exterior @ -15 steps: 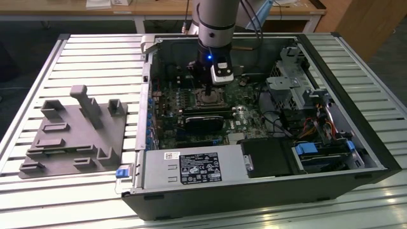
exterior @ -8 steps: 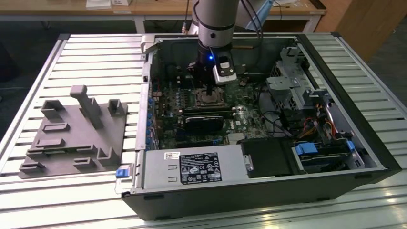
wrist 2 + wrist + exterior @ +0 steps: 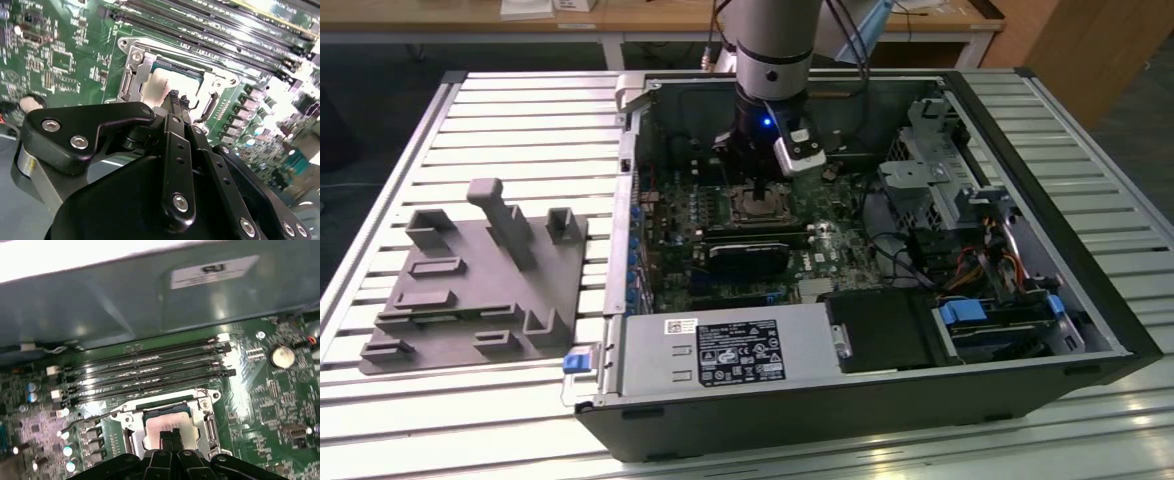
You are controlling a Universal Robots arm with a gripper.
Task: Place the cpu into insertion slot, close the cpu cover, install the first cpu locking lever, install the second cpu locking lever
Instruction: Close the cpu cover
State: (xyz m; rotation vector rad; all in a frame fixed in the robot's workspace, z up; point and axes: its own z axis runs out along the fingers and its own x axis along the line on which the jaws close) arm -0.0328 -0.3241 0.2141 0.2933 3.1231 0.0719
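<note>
My gripper (image 3: 758, 188) reaches down into the open computer case, right over the insertion slot (image 3: 758, 208) on the green board. In both wrist views its black fingertips are pressed together, shut with nothing between them, touching or just above the cpu. The cpu (image 3: 167, 424) lies flat in the slot, its pale metal top showing through the window of the cpu cover (image 3: 205, 417). The silver cover (image 3: 139, 67) lies down around the cpu (image 3: 161, 82). My gripper (image 3: 172, 437) (image 3: 176, 96) hides the near edge of the slot. A thin silver locking lever (image 3: 87, 421) sticks out sideways from the socket, raised off the board.
Long black memory slots (image 3: 150, 365) run just beyond the socket, with the grey case wall (image 3: 125, 300) behind. A silver labelled power-supply box (image 3: 720, 352) sits at the case's front. A drive cage (image 3: 947, 180) is on the exterior view's right, a grey fixture block (image 3: 467, 290) on its left.
</note>
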